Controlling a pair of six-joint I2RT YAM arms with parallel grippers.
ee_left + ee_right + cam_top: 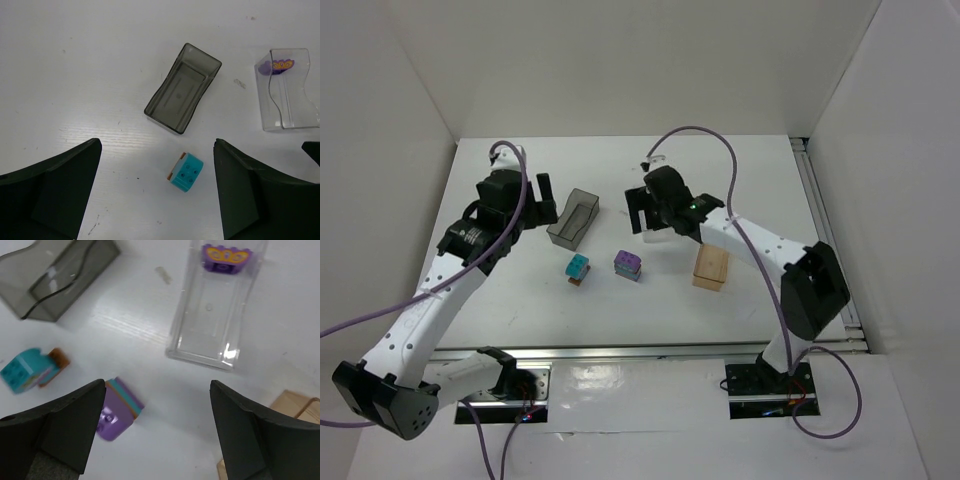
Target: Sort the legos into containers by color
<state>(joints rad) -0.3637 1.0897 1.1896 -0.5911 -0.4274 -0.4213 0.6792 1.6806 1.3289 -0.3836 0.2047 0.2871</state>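
Legos awaiting sorting. A teal clump [186,172] with a thin orange-brown layer on one side lies on the table [75,75], seen between the fingers of the left gripper [157,145] in its wrist view. A purple clump [117,412], banded with teal and orange-brown, lies near it, close to one finger of the right gripper [157,385]. One purple brick [225,257] sits at the far end of the clear container [200,352]. The dark grey container [183,88] appears empty. The amber container [711,268] stands apart to the right, its contents not discernible.

Both grippers are spread wide and hold nothing.

Handling, as a judgement: the bricks look light, rigid and smooth-walled, so they should neither deform nor break, but they may skid on the table or twist out of a loose pinch. The flat, opposed side walls offer the best hold, and the studded top is the poorer surface.

Each clump mixes colours and likely must be pulled apart first, one gripper holding one layer by its sides while the other takes the next. The containers also look light and could be nudged by a passing finger.
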